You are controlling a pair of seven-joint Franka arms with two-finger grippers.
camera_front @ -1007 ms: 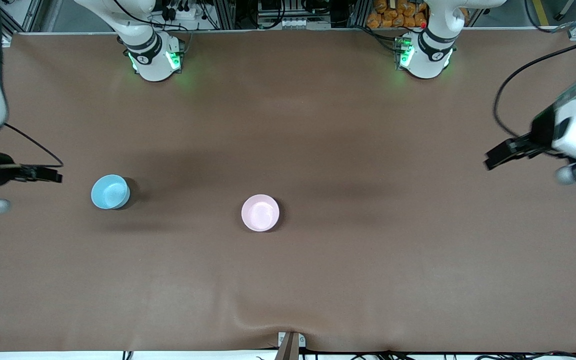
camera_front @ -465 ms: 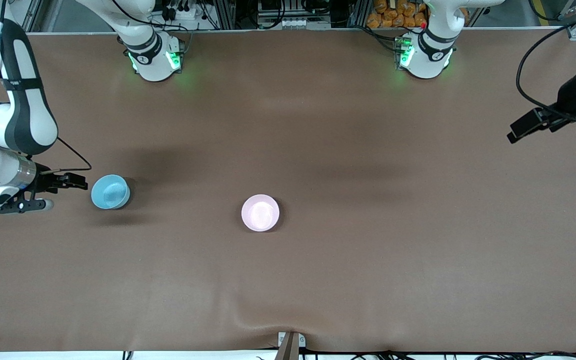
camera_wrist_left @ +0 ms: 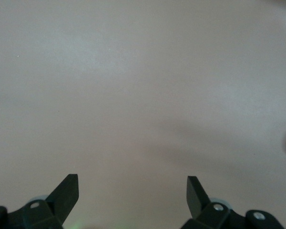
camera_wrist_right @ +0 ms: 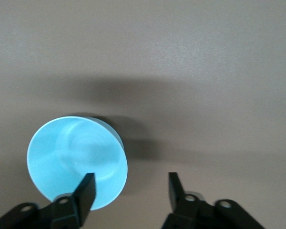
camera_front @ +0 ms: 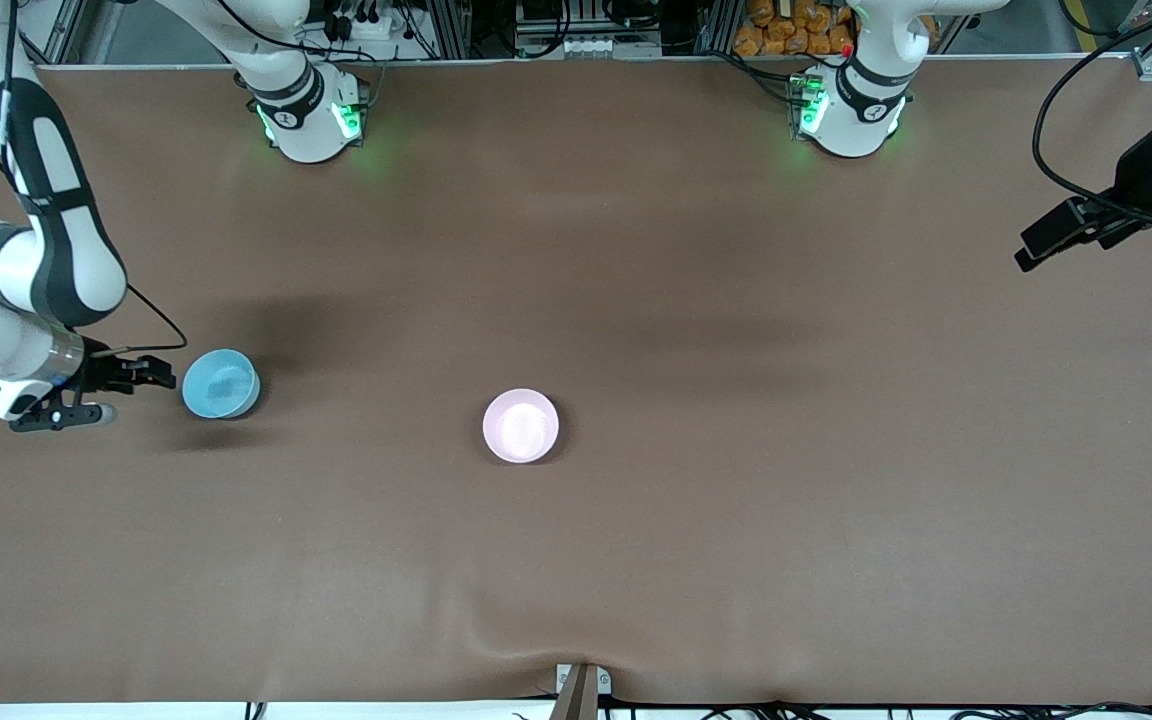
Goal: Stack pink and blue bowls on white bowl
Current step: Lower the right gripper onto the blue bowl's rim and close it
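The light blue bowl (camera_front: 221,383) stands upright on the brown table toward the right arm's end. It also shows in the right wrist view (camera_wrist_right: 71,160). My right gripper (camera_front: 162,375) is open and empty just beside the blue bowl, and one of its fingers (camera_wrist_right: 87,187) lies over the bowl's rim in the right wrist view, where the gripper (camera_wrist_right: 130,185) shows open. The pale pink bowl (camera_front: 521,425) stands alone near the table's middle. My left gripper (camera_front: 1028,254) is open and empty over bare table at the left arm's end, also open in its wrist view (camera_wrist_left: 132,185). The white bowl is out of view.
The brown table cover (camera_front: 696,520) has a raised wrinkle near its front edge, by a small metal bracket (camera_front: 581,685). The two arm bases (camera_front: 311,115) (camera_front: 851,110) stand along the table's back edge.
My right gripper has moved in from the table's end to just beside the blue bowl. My left gripper has drawn back toward its end of the table. The bowls have not moved.
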